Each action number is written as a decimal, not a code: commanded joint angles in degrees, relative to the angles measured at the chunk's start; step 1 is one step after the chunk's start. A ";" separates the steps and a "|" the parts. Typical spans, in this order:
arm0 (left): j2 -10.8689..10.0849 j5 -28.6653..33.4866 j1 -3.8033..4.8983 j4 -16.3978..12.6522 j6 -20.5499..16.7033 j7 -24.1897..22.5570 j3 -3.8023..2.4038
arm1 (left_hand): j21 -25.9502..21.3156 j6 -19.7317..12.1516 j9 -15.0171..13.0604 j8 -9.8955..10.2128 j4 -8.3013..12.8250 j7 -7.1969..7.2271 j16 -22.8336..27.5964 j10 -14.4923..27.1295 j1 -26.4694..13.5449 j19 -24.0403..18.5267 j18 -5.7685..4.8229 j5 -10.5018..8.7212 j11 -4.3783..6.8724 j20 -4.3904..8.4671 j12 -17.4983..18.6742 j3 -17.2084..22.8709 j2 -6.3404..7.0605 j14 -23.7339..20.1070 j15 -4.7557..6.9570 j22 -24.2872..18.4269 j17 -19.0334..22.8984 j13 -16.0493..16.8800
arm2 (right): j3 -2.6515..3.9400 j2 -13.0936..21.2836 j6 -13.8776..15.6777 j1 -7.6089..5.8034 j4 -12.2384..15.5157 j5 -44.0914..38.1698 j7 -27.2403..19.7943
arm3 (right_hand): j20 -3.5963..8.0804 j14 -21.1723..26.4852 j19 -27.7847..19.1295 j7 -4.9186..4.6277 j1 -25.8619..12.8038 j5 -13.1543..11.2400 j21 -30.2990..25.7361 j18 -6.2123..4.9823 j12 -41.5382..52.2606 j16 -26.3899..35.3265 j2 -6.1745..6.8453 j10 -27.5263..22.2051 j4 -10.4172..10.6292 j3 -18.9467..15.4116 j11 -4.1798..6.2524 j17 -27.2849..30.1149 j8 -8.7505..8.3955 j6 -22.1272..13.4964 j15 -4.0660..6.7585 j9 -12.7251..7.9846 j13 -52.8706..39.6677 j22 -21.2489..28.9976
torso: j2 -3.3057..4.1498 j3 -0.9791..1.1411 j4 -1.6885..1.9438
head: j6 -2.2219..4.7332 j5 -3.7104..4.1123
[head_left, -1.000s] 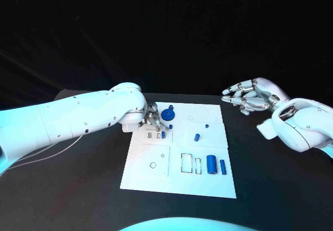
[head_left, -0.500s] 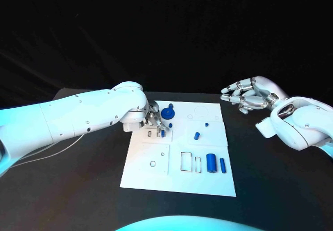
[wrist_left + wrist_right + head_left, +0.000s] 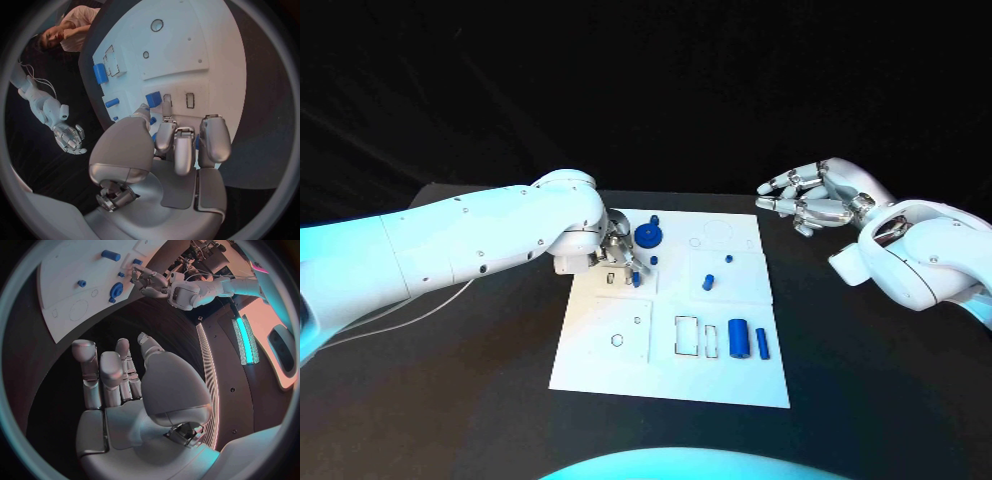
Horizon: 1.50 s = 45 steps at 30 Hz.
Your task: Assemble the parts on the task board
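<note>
Silver fingers of the robot's left hand curl down over the far-left part of the white task board, closing round a small blue part beside a pair of small rectangular slots; the downward curl suggests an insertion under way. From the head camera, the fingertips hide the contact, so whether the part is pinched or merely touched is unclear. The left wrist camera looks over the palm: the fingers sit pressed close together, with blue showing between and just beyond them, which reads as a hold on the part, though not with certainty.

Just beyond that hand, a round blue knob-like part stands near the board's far edge. Two short blue pieces, one nearer the far edge, the other just nearer the robot, lie in the board's middle right, apart from the hand. At the near right, a broad blue block and a thin blue bar rest side by side next to outlined rectangular recesses, apparently awaiting their turn.

Well off to the right, the right hand hangs above the black table with fingers apart and loosely bent, holding nothing, apparently parked clear of the work. Its wrist camera shows the bare palm and fingers, with the board's far corner beyond.
</note>
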<state>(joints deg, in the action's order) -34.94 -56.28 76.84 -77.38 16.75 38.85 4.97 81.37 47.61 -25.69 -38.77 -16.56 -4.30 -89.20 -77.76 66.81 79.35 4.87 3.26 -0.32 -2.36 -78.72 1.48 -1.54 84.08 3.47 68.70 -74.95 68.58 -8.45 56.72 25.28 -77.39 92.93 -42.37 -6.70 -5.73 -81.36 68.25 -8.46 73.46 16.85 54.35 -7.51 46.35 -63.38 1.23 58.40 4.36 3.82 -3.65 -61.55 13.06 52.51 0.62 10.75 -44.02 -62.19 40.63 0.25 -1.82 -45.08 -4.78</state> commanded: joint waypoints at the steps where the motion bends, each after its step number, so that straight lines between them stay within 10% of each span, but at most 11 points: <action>1: 0.05 1.14 -0.03 -0.06 1.82 0.10 0.02 | 0.03 0.66 -0.14 0.15 -0.07 -0.01 0.16 0.18 0.55 -0.03 -0.63 0.06 0.13 0.00 0.10 0.60 -0.33 5.30 -0.21 0.09 -13.14 0.13 | 0.03 -0.12 -0.27 0.00 -0.10 -0.48 0.33 | 0.00 0.19 -0.17 -0.05 0.13 0.31 -0.21 -0.79 -0.25 0.38 -0.18 0.17 0.23 0.13 -0.01 0.09 0.25 -0.37 -0.10 -0.06 0.10 0.05 | 0.02 -0.02 0.02 | 0.02 0.04; 45: -1.41 2.26 -0.02 -1.29 1.89 1.12 -0.03 | 0.88 2.12 -2.51 -0.24 -0.27 0.78 -0.10 -0.99 -4.05 0.73 -0.94 0.09 0.84 0.54 -0.35 4.27 2.53 5.50 0.42 1.93 -13.71 1.87 | 0.01 -0.85 -0.49 0.35 -0.95 -0.77 0.41 | 0.00 0.20 -0.17 -0.04 0.11 0.36 -0.41 -0.80 -0.30 0.55 -0.15 0.16 0.27 0.13 0.00 0.19 0.32 -0.33 -0.09 -0.07 0.22 0.19 | 0.02 0.00 -0.02 | 0.17 -0.06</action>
<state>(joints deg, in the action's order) -36.38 -54.34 76.83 -78.50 17.48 39.66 4.95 81.87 49.44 -28.15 -38.77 -16.82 -3.66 -89.19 -78.46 62.77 79.77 4.86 3.26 0.37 -1.94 -78.72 5.49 0.54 84.08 3.47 70.60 -74.92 70.38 -8.47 55.93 25.22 -77.08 92.03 -42.51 -6.48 -5.73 -81.37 68.25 -8.45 73.46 16.85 54.14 -7.51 46.35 -62.94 1.23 58.40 4.37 3.82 -3.65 -61.41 13.06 52.52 0.62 10.77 -43.84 -62.05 40.62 0.27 -1.80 -44.90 -4.82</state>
